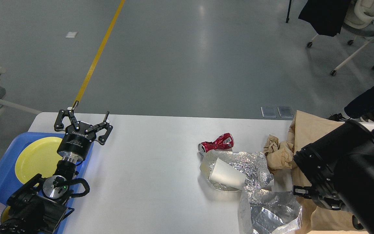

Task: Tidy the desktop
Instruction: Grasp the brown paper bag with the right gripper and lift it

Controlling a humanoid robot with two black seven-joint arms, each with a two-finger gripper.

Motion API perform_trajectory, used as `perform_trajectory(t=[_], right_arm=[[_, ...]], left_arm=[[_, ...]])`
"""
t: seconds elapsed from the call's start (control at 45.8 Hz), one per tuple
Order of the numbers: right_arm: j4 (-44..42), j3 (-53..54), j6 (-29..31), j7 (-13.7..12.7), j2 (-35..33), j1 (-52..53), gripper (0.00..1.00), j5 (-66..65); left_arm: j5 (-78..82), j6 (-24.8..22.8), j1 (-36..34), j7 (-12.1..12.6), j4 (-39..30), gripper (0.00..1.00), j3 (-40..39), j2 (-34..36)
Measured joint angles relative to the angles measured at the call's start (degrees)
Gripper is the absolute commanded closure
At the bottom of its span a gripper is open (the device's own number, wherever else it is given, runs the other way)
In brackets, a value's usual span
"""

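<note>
The desktop fills the lower frame, far from tidy: a crushed red can, foil sheets, a paper cup and crumpled brown paper remain right of centre. Left gripper hovers spread, empty, at left; right gripper, low at the brown paper bag's edge, cannot be read.

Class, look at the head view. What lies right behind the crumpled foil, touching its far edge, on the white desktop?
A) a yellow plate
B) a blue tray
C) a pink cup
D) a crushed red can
D: the crushed red can lies on its side on the desktop, against the far edge of the crumpled foil.
</note>
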Motion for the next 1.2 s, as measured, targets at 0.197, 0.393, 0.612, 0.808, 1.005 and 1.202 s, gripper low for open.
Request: perform_trajectory(t=[0.197, 0.393, 0.612, 0.808, 1.005, 1.202], right_arm=[[0.3, -0.44, -0.73, -0.05, -1.2, 0.26, 1.0, 0.0], [2.09, -1.99, -0.76, 0.04, -1.53, 1.49, 1.0, -0.2], [7.51, -2.53, -0.23, 0.52, -3.1, 7.85, 1.0, -1.82], [13.57, -5.95, 2.02, 1.46, -6.76, 18.26, 1.0, -8.74], [16.25, -15.42, 9.1, 11.72, -7.25, 32.2, 1.0, -19.72], [16.39, -17.79, 18.05, 22.53, -0.05, 41.68, 1.0, -22.52]], left_arm=[[0.0, -0.02, 0.01, 0.0, 0.0, 0.0, 0.0, -0.01], [0.0, -0.03, 0.03, 0.0, -0.01, 0.0, 0.0, -0.01], [0.0, -0.03, 0.03, 0.0, -0.04, 0.0, -0.09, -0.01], [0.0, -0.03, 0.03, 0.0, -0.04, 0.0, -0.09, -0.01], [-0.01, -0.03, 0.03, 0.0, -0.03, 0.0, -0.09, 0.0], [0.0, -0.03, 0.03, 0.0, -0.01, 0.0, -0.09, 0.07]])
